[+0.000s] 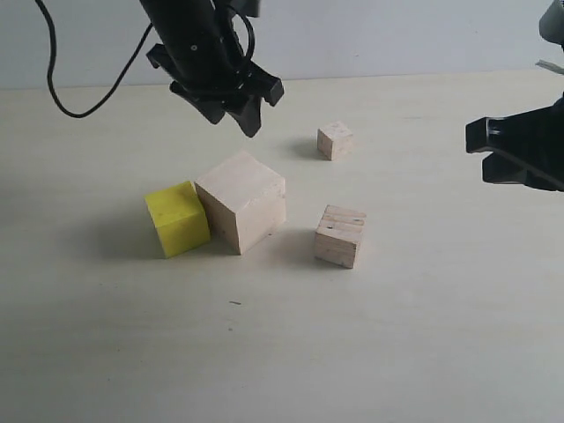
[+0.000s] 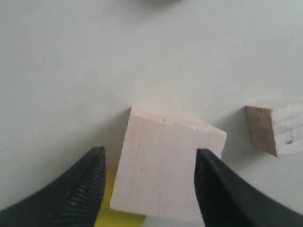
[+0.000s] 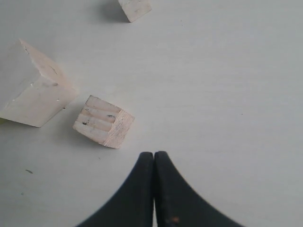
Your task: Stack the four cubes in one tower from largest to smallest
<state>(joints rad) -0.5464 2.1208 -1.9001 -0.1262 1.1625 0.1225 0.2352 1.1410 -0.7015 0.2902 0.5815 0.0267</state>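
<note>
The four cubes lie unstacked on the surface (image 1: 423, 335): the largest cube (image 1: 242, 203), of pale wood, with the yellow cube (image 1: 178, 218) touching one side, the grooved cube (image 1: 340, 235) near on the other side, and the small cube (image 1: 335, 140) well apart behind. The left gripper (image 1: 236, 113) hangs over the largest cube, jaws apart and empty; the right gripper (image 3: 154, 156) is pressed together, off to the side. All look rigid and light. Opposite flat faces should take a firm pinch, though the yellow cube's touching face is blocked.
</note>
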